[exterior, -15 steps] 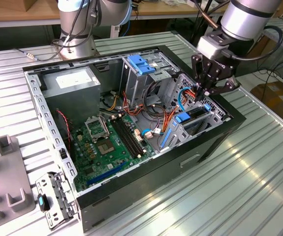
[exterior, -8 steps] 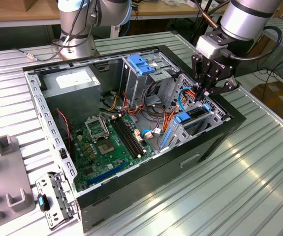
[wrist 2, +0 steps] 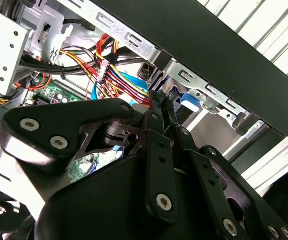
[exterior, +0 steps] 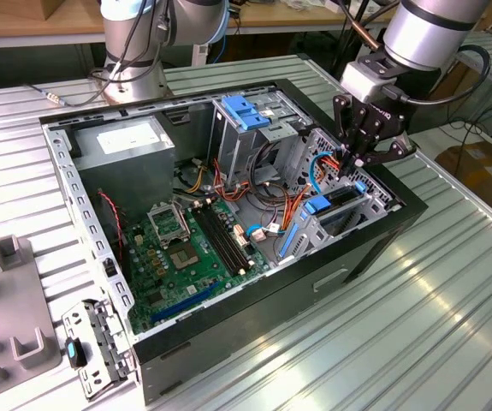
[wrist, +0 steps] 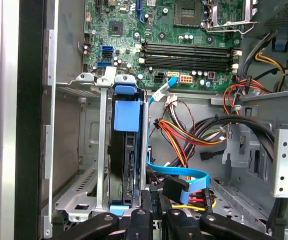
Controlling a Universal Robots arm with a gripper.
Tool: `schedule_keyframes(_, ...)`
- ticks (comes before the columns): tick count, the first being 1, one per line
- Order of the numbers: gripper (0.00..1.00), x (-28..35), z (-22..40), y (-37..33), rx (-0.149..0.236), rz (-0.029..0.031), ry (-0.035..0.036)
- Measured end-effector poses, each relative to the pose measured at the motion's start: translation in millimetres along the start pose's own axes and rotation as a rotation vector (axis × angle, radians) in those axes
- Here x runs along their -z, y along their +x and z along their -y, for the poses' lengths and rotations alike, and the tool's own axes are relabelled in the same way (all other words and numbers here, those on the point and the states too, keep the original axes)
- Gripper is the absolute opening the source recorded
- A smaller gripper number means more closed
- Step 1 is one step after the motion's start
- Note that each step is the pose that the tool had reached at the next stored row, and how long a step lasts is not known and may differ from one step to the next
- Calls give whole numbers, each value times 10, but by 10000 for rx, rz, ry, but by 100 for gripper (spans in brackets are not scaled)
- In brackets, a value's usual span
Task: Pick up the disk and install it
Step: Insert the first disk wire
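The disk (wrist: 119,165) stands on edge in the drive bay of the open computer case, its dark body between metal bay walls and a blue plastic tab (wrist: 126,115) on its end. In the exterior view the disk (exterior: 340,197) sits in the bay at the case's right side. My gripper (exterior: 348,161) hangs just above that bay, beside the disk's end. In both wrist views the gripper (wrist: 151,197) (wrist 2: 159,97) has its black fingers drawn together, with a black plug between them. The plug's blue flat cable lies right beside the fingertips.
The case's black wall (exterior: 314,282) runs close along the bay. A metal cage with a blue top (exterior: 247,111), a grey power-supply box (exterior: 126,141) and the green motherboard (exterior: 186,248) fill the case. Bundled wires (wrist: 194,130) cross beside the bay. A loose bracket (exterior: 91,342) lies outside.
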State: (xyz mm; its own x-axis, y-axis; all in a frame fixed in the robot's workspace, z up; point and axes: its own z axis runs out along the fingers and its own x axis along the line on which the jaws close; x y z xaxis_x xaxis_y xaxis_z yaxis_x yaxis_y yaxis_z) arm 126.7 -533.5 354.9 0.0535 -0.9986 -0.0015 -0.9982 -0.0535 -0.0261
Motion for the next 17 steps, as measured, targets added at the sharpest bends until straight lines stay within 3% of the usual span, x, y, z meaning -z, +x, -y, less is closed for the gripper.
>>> schedule_keyframes(14,17,-3,-32,1,-758,-20,1)
schedule_keyframes(17,17,-4,-47,51,-760,-20,1)
